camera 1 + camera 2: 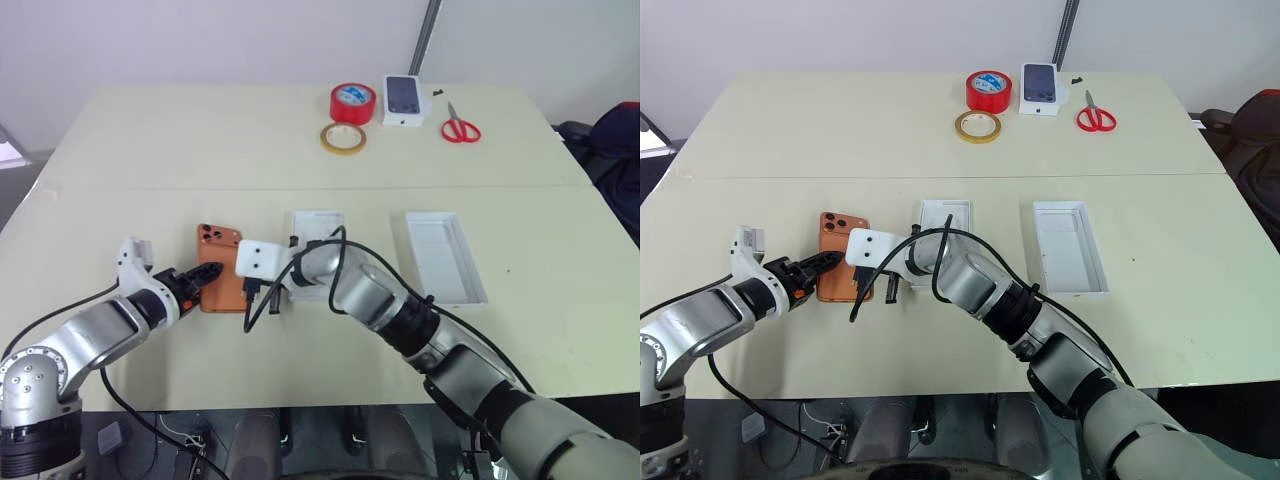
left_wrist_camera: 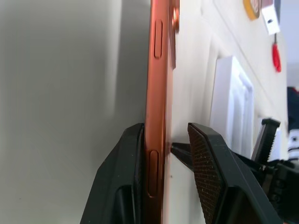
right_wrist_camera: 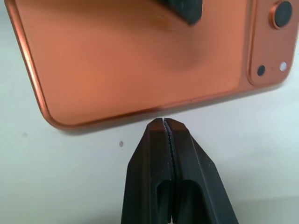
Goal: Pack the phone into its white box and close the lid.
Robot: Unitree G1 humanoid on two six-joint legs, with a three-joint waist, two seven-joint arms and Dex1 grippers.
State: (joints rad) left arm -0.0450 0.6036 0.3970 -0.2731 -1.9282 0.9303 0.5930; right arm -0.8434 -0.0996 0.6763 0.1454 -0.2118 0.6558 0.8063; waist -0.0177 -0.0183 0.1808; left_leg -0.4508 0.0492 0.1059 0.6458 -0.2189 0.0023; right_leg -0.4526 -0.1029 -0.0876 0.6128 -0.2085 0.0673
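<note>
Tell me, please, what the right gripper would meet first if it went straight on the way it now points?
Most likely the phone. The right gripper, its fingers shut, points at the phone's long edge with almost no gap left, so it would push against that edge. Whether it already touches is hard to tell.

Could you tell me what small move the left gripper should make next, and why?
Probably finish closing. The left gripper straddles the edge of the phone: one finger lies against its side, the other finger stands a gap off. The shut right gripper braces the opposite edge, so the phone should stay put.
</note>
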